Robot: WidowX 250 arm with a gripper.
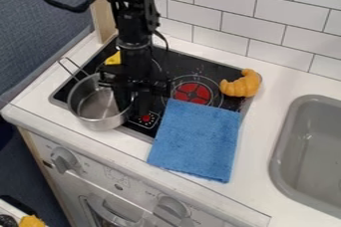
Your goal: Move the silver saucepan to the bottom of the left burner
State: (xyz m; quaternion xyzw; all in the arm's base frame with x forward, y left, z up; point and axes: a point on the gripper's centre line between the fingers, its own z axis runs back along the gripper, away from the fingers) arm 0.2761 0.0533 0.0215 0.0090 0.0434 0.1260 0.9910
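Our gripper [132, 110] hangs at the right side of the silver saucepan [98, 103], its fingers parted, one over the pan's inside and the other outside, with the near-right rim between them. The pan stands upright at the near left corner of the black stove top [215, 68], reaching over its front edge, with the wire handle [73, 68] pointing up and to the left. The step in hand, we judge, is taking or adjusting hold of that rim for the move to the bottom of the left burner. We should centre the wall between the fingers before closing, so that neither finger shoves the pan sideways, then squeeze firmly, since thin smooth metal may turn in our grip. Held at one side, the pan will likely sag towards its handle, so a low, slow shift suits it better than a high lift. We ought to steer clear of the blue cloth [196, 139] and the yellow item [113, 58] behind, and let go only once the base sits flat
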